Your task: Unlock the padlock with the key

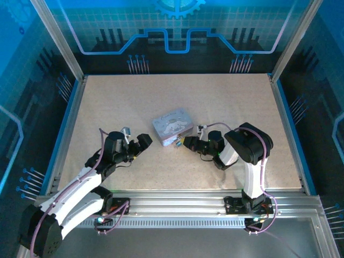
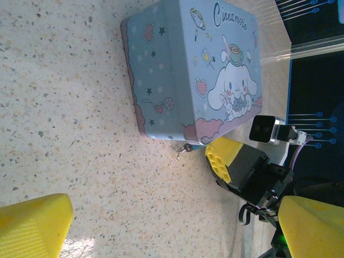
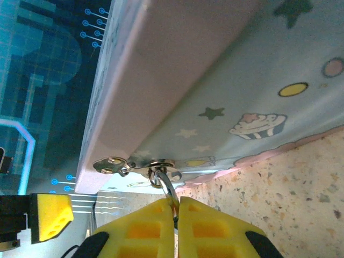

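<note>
At the front clasp (image 3: 110,165) of the lavender cartoon tin (image 3: 226,80) hangs tiny blue metal padlock (image 3: 163,180); right claw (image 3: 176,207) clenched, pinching its thin shackle. Left claw (image 1: 143,142) released wide over speckled desk (image 1: 134,107), near tin.

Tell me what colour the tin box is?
The tin box is pale blue with pink trim and stars, clearest in the left wrist view.

Ahead of left end effector (image 1: 141,145): bare table (image 1: 107,102), then tin (image 1: 172,124) side wall.
Toward right end effector (image 1: 185,143): narrow lane along tin's near edge, padlock (image 2: 184,149) in it.
Past tin, far from both: open table.
</note>
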Motion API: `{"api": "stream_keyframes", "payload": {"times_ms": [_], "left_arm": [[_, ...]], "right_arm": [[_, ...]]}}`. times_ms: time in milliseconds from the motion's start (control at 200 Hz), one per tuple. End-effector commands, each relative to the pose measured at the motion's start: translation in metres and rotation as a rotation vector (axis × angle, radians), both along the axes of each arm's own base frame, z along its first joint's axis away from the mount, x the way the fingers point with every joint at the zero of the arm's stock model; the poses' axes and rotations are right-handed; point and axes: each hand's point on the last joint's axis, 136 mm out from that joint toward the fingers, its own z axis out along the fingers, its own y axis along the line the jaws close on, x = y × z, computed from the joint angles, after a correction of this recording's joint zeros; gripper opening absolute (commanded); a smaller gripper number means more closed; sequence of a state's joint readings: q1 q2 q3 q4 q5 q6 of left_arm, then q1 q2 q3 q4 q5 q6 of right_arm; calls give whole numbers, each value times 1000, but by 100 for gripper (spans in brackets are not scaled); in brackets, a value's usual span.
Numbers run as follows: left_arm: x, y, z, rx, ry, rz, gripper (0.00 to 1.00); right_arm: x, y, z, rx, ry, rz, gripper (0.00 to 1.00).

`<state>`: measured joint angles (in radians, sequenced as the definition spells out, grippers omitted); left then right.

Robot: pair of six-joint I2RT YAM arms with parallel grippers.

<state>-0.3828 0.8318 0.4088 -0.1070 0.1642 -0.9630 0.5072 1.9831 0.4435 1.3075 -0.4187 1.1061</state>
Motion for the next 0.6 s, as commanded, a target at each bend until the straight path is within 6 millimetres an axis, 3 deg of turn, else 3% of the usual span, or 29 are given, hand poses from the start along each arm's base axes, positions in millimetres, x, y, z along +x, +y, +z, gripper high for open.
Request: {"api": "stream_keyframes", "payload": {"times_ms": [0,595], "left_arm": [[-1,0,-3,4,-5,5,99],[0,0,-2,6,-9,3,99]], "right_arm": [[6,-9,-4,27,51,-63,9],[16,-20,10,80,74,-103,9]]}}
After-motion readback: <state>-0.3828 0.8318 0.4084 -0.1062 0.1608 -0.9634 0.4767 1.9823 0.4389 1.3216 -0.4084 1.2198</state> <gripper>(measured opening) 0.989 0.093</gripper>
